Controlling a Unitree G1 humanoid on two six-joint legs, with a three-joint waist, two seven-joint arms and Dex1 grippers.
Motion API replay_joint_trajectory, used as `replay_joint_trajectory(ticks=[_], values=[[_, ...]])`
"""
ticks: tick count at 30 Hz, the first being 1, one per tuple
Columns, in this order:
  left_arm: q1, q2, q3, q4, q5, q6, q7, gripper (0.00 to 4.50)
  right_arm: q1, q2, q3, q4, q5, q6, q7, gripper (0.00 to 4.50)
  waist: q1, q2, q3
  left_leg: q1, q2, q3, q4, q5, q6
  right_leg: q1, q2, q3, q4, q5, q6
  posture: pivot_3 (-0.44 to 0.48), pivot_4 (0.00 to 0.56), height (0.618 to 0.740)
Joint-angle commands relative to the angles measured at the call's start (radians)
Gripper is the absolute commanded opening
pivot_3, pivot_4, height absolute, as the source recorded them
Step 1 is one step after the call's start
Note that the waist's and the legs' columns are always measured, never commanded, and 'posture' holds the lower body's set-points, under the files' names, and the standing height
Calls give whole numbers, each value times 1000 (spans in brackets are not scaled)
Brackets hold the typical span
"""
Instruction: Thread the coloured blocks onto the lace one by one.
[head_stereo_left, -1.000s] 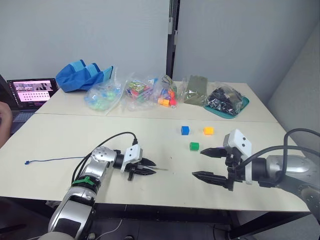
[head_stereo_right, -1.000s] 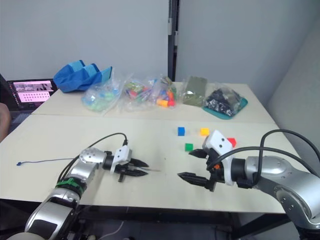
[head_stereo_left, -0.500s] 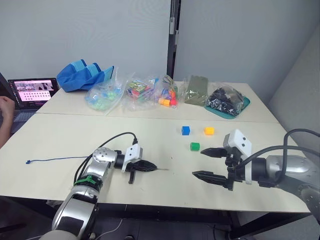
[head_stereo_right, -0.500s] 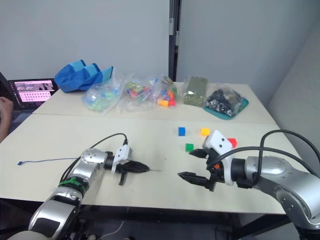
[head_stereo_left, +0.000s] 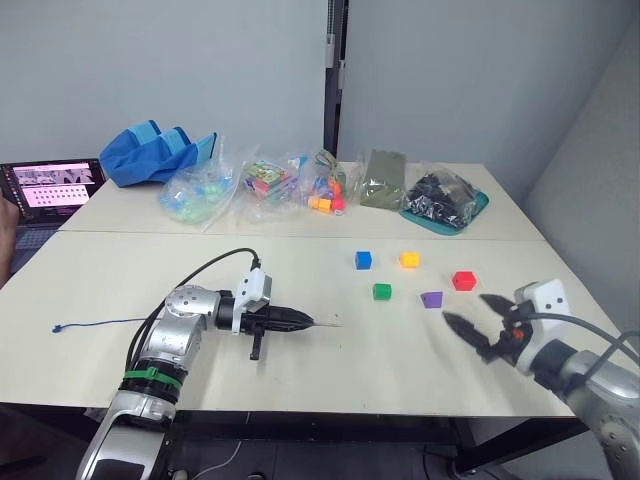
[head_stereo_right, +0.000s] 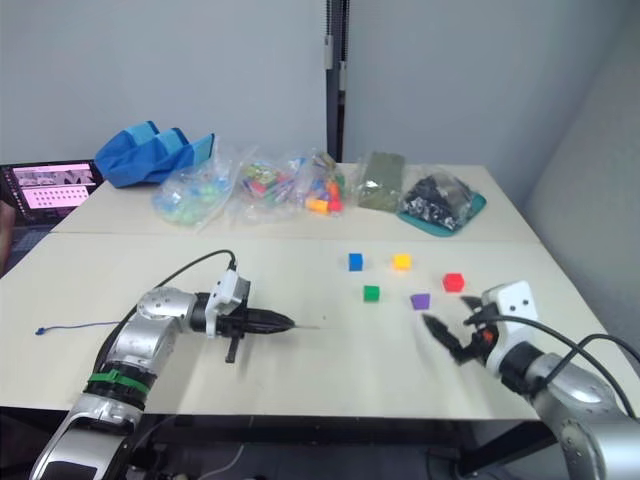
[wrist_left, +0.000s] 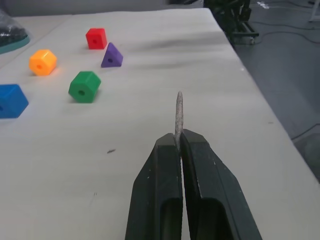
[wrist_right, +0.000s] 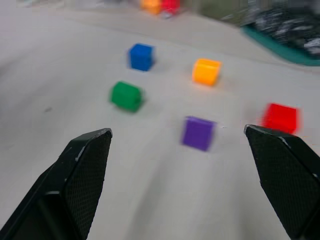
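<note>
Right gripper (head_stereo_left: 476, 322) withdrawn from the green block (head_stereo_left: 382, 291), fingers spread, left gripper (head_stereo_left: 300, 322) now pinching the lace (wrist_left: 178, 114) tip.

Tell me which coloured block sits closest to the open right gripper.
The purple block. It lies just ahead of the right gripper, nearer than the red block; the green, orange and blue ones lie farther off.
</note>
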Motion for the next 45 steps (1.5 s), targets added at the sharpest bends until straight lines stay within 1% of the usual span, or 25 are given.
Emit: replay_joint_trajectory(ticks=[1,6,8,10,15,20,23,24,25,27,28,30,31,33,35,38,42,45], values=[[20,10,33,-89,-47,37,35,20,-85,21,24,113,-80,-84,-45,4500,0,0,0,0,0,0,0,0,0,0,0,0,0,0,0,0,150,740],[74,20,43,-165,-67,72,77,20,-243,50,57,338,-165,-185,-68,4500,-9,1,0,0,0,0,-1,0,0,-1,0,0,-1,0,0,0,150,740],[107,26,52,-210,-74,92,110,20,-349,57,75,513,-214,-247,-86,4500,-12,0,0,0,0,0,-1,0,0,-1,0,0,-1,0,0,0,150,740],[129,31,55,-241,-76,100,130,20,-411,60,86,626,-242,-287,-86,4500,-13,1,0,0,0,0,-1,0,0,0,0,0,-1,0,0,0,150,740],[162,38,61,-290,-88,124,166,20,-520,69,110,850,-288,-384,-65,4500,-12,1,0,-1,0,0,-2,0,0,-1,0,0,-2,0,0,0,150,740],[171,42,61,-304,-91,128,186,20,-612,84,129,1076,-327,-473,-56,4500,-16,1,0,0,0,0,-2,0,0,-1,0,0,-2,0,0,0,150,740],[172,41,65,-306,-95,121,198,0,-652,99,115,1167,-323,-522,-58,3744,-18,1,0,0,0,0,-2,0,0,-1,0,0,-2,0,0,0,150,740],[172,39,66,-306,-97,118,202,0,-657,101,110,1182,-320,-534,-57,3420,-18,1,0,0,0,0,-2,0,0,-1,0,0,-2,0,0,0,150,740],[173,39,66,-306,-98,117,203,0,-662,102,109,1196,-321,-544,-57,2997,-18,1,0,0,0,0,-2,0,0,-1,0,0,-2,0,0,0,150,740],[172,38,65,-304,-100,115,203,0,-665,105,103,1203,-316,-554,-63,2447,-17,1,0,-1,0,0,-2,0,0,-1,0,0,-2,0,0,0,150,740],[172,36,65,-303,-103,114,204,0,-664,105,99,1199,-312,-556,-66,2031,-17,1,0,-1,0,0,-2,0,0,-1,0,0,-2,0,0,0,150,740],[171,33,66,-302,-107,114,206,0,-662,105,94,1195,-308,-559,-68,1357,-17,1,0,-1,0,0,-2,0,0,-1,0,0,-2,0,0,0,150,740],[171,33,63,-304,-115,128,205,0,-648,101,88,1157,-298,-548,-60,1185,-17,1,0,-1,0,0,-2,0,0,-1,0,0,-2,0,0,0,150,740],[171,31,61,-308,-130,146,202,0,-619,93,78,1084,-281,-528,-45,1192,-17,1,0,-1,0,0,-2,0,0,-1,0,0,-2,0,0,0,150,740],[169,31,65,-307,-137,148,200,0,-556,83,67,917,-251,-465,-32,1192,-15,1,0,-1,0,0,-2,0,0,-1,0,0,-2,0,0,0,150,740],[162,34,63,-289,-135,139,195,0,-436,96,52,636,-196,-329,-51,1192,-13,1,0,-1,0,0,-2,0,0,-1,0,0,-2,0,0,0,150,740],[148,37,56,-255,-132,129,172,0,-263,171,80,259,-136,-152,-133,1192,-14,2,0,-1,0,0,-2,0,0,-1,0,0,-1,0,0,0,150,740],[117,32,43,-205,-120,111,149,0,-121,275,157,29,-139,-79,-215,1192,-16,2,0,-1,0,0,-2,0,0,-1,0,0,-1,0,0,0,150,740]])
